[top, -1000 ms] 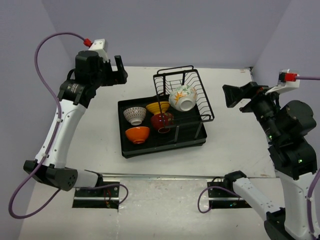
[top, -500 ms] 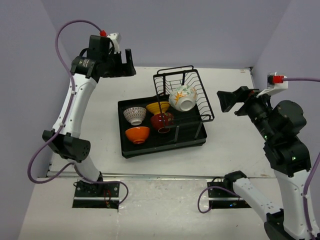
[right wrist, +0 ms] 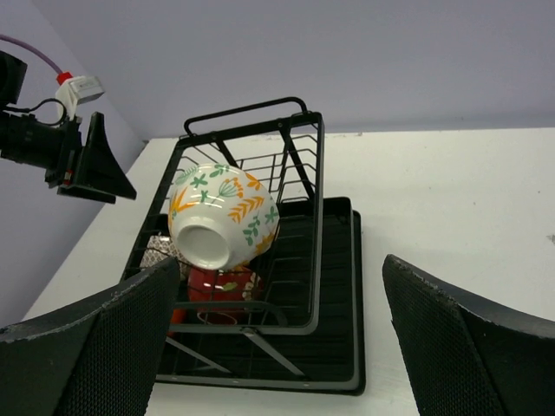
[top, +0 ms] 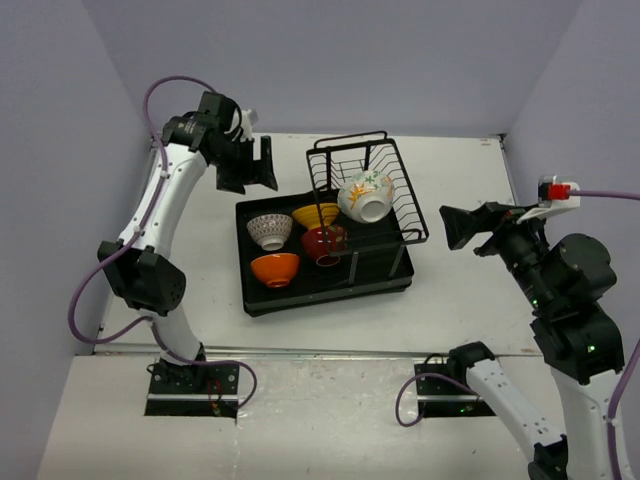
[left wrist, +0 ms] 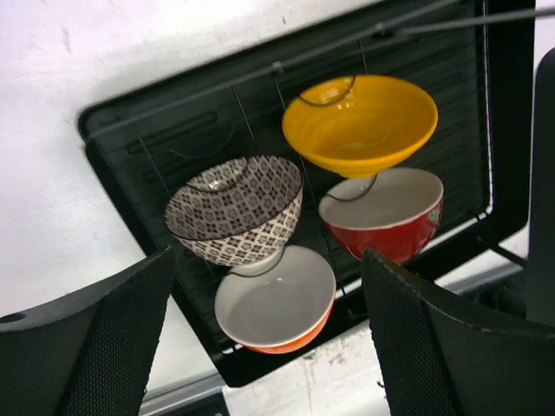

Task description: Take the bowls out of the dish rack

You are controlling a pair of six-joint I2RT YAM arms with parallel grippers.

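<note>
five small round bowls (top: 275, 268) sit in the large black rectangular dish rack (top: 330, 290): the flowered white bowl (top: 365, 195) tipped in its wire basket, the other four at its eight o'clock. left gripper (top: 255, 170) at ten o'clock and right gripper (top: 452, 226) at three o'clock are both spread and empty.

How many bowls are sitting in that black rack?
5. On the tray: orange bowl near front, brown-patterned bowl behind it, yellow bowl and red bowl in the middle. The flowered bowl lies tipped in the wire basket.

Top external camera overlooks the table (top: 200, 270) from high at the near edge; left wrist camera looks down closely, right wrist camera obliquely from the right, farther off; all three share the dish rack (top: 385, 262).
</note>
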